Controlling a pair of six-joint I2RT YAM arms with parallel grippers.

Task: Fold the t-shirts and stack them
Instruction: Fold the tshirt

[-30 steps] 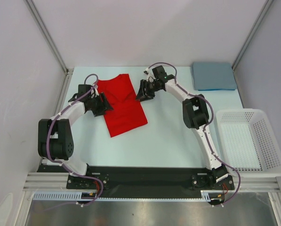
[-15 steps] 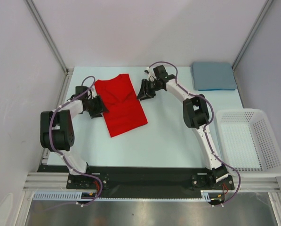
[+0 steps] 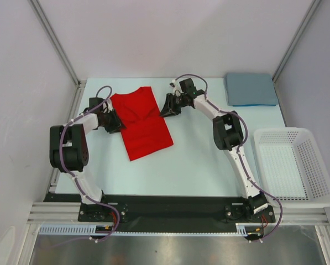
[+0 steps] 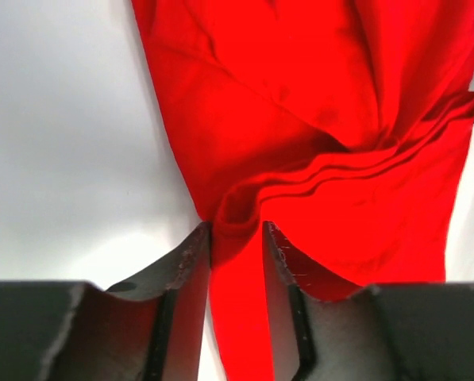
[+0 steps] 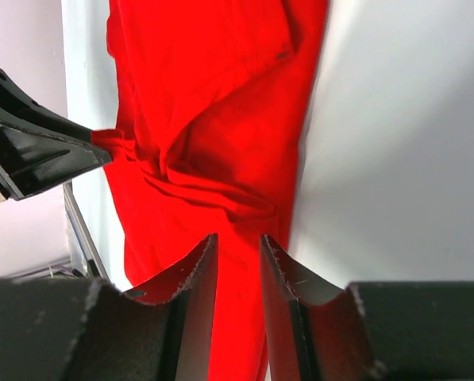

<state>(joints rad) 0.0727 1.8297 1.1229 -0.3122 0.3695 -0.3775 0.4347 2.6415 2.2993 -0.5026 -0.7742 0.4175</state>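
With the left gripper (image 4: 235,232) and right gripper (image 5: 237,242) each closing on the red t-shirt (image 3: 145,124) between their fingertips, lifting level and together seemed best for a straight fold.

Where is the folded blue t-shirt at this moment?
In the top view the blue t-shirt lies folded at the far right corner of the table, beyond the white mesh basket and well apart from the red t-shirt.

spread t-shirt (image 3: 142,124) left on table (image 3: 198,160) | folded t-shirt (image 3: 251,89) — far right | basket (image 3: 281,165) before it
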